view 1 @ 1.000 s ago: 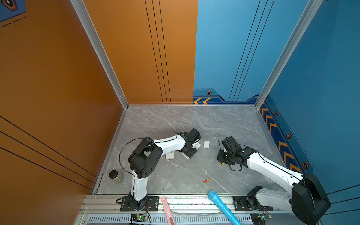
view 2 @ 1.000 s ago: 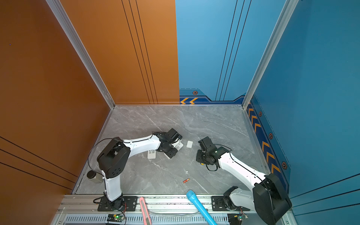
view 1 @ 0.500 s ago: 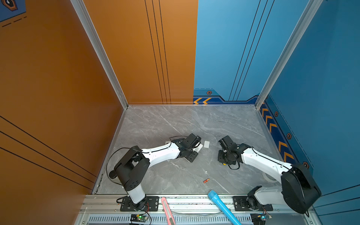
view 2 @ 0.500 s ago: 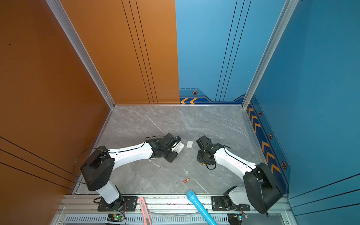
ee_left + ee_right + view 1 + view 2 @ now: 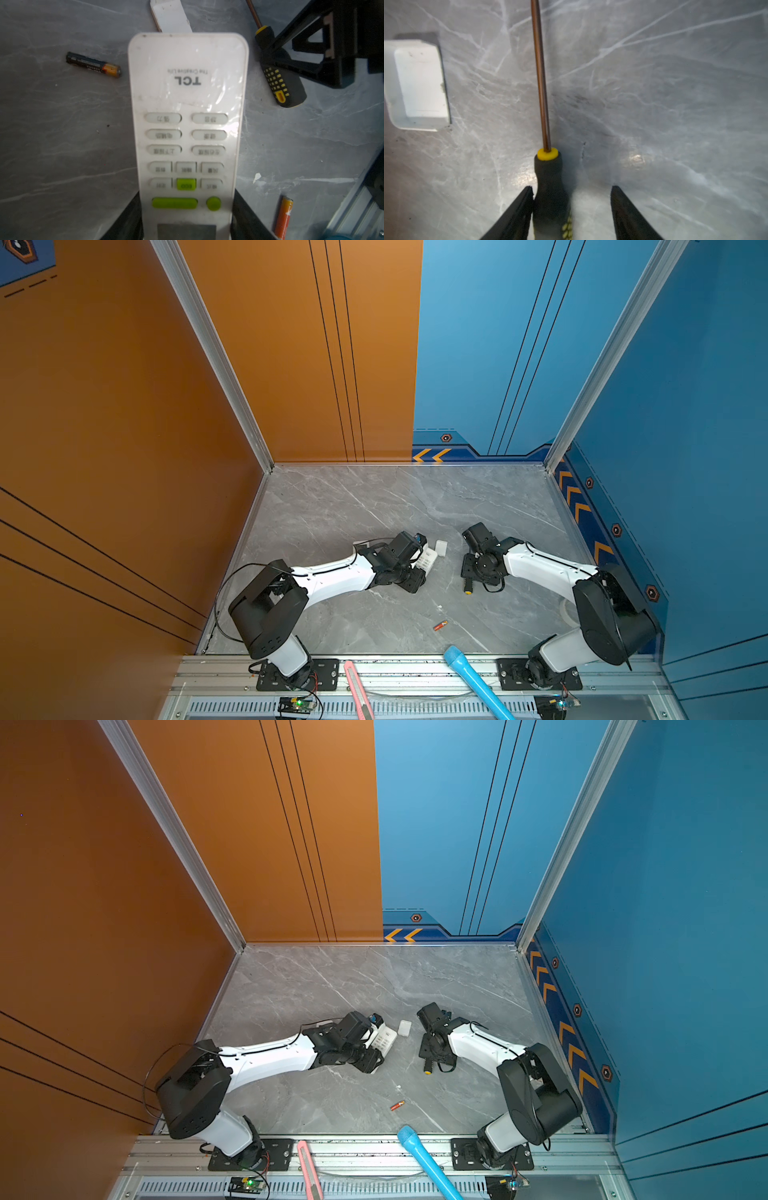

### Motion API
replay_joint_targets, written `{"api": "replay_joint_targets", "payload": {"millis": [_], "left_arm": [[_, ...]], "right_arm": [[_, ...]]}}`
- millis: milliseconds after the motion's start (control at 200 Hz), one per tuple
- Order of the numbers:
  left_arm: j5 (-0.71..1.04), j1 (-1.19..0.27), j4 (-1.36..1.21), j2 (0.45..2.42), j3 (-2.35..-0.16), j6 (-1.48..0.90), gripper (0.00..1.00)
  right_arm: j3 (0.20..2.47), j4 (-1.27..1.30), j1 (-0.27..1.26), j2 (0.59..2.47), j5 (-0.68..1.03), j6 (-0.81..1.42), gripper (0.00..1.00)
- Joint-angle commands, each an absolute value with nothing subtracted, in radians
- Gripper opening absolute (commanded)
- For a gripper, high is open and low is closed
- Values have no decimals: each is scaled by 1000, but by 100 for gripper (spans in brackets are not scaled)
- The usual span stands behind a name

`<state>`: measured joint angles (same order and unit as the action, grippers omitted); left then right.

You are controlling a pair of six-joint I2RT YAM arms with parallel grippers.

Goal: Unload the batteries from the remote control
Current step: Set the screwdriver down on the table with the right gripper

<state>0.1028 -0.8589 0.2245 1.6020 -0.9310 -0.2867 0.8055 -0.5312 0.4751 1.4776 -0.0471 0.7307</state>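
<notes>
Grey marble-patterned tabletop [image 5: 374, 506] fills a booth walled in orange on one side and blue on the other.

The left gripper [image 5: 187, 197] is clamped on the screen end of a white remote control [image 5: 187, 83], with one black finger along each long edge. The button face is turned toward the wrist camera. The remote's back is out of sight, so whether any cell sits inside cannot be told.

Two batteries show, both lying flat on the table outside the remote. A black battery [image 5: 93, 64] with an orange end lies beside the remote, apart from it. A red-orange battery [image 5: 440, 625] lies nearer the front rail, between the two arms and well apart from both.

A white battery cover [image 5: 419, 83] rests hollow side up on the table, just past the remote's free end.

The right gripper [image 5: 572, 187] is low over a black-and-yellow screwdriver [image 5: 550, 187] that lies on the table. Its jaws stand apart: one finger touches the handle, while the other is clear of it with bare marble between them. The copper-coloured shaft points away from the gripper, past the cover.

A blue flashlight [image 5: 473, 680] and a pink utility knife [image 5: 357, 689] lie across the front rail.
</notes>
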Motion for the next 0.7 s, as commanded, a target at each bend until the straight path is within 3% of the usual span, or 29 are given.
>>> {"api": "replay_joint_targets", "payload": {"millis": [0,85,180,365,696], "left_arm": [[109,-871,199,1574,-916,-295,46],[101,-874,199,1575,-917,-286,46],[102,-878,152,1578,-916,-286,46],[108,-880,136,1587,-924,-287,46],[132,-905,103,1567,-907,-265,47]], "right_arm": [[808,-515,465,1337,-14,725,72],[791,-409,456,1210,100,759,80],[763,-253,446,1167,288,825,80],[721,-92,481,1230,434,919,71],[735,-23,521,1351,458,914,52]]}}
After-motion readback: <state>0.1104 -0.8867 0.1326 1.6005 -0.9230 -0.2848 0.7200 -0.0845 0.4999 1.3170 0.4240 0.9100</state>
